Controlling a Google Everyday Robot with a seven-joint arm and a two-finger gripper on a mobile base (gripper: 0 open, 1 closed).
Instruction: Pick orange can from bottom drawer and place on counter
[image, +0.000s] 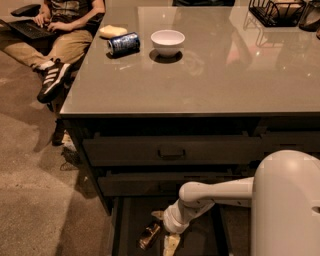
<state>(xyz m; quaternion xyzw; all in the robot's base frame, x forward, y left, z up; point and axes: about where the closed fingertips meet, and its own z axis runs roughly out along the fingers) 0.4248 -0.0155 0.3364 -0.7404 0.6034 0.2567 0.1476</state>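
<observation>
The orange can (149, 236) lies on its side on the dark floor of the open bottom drawer (200, 239), at the lower middle of the camera view. My gripper (163, 231) is down inside the drawer, just right of the can, and looks open, with one pale finger (171, 244) below the can's level and the other behind it. It does not hold the can. My white arm (215, 192) reaches in from the right. The glossy grey counter (200, 80) spans the top.
On the counter lie a blue can (123, 43), a white bowl (167, 42) and a pale yellow item (112, 31). A wire basket (277, 11) stands at the far right. A seated person (55, 35) is at the upper left. Two shut handled drawers (170, 150) sit above.
</observation>
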